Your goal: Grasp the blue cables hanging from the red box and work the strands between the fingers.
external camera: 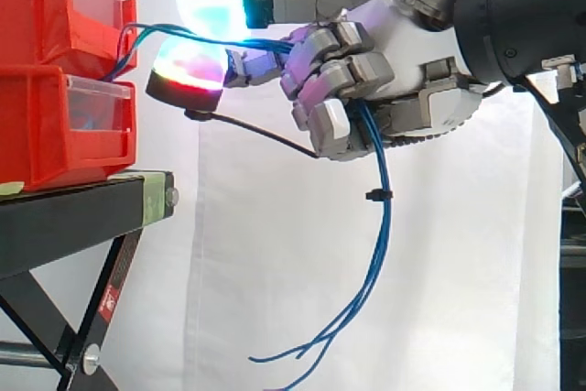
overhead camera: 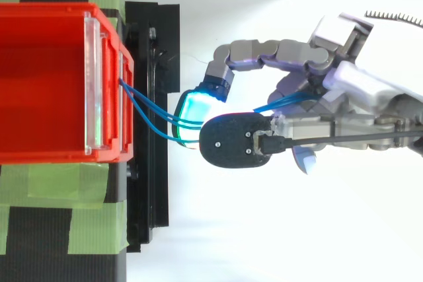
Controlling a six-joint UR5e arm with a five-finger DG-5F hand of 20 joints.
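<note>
Blue cables (external camera: pixel 377 226) come out of the lower red box at the left, run right across the gap and pass into my hand (external camera: pixel 385 61). Curled fingers close round the strands, which then drop below the palm and trail down to loose ends near the bottom of the side view. Two glowing fingertips (external camera: pixel 212 2) stick out towards the box, one above the cables and one below. From above, the cables (overhead camera: pixel 149 113) leave the box (overhead camera: pixel 46 77) front, pass over the glowing pad and disappear under the black-backed fingertip and the hand (overhead camera: pixel 344 90).
A second red box (external camera: pixel 64 125) sits on the first, both on a black stand (external camera: pixel 82 217) with green tape on it. A white curtain hangs behind. A small black tie clips the hanging strands together.
</note>
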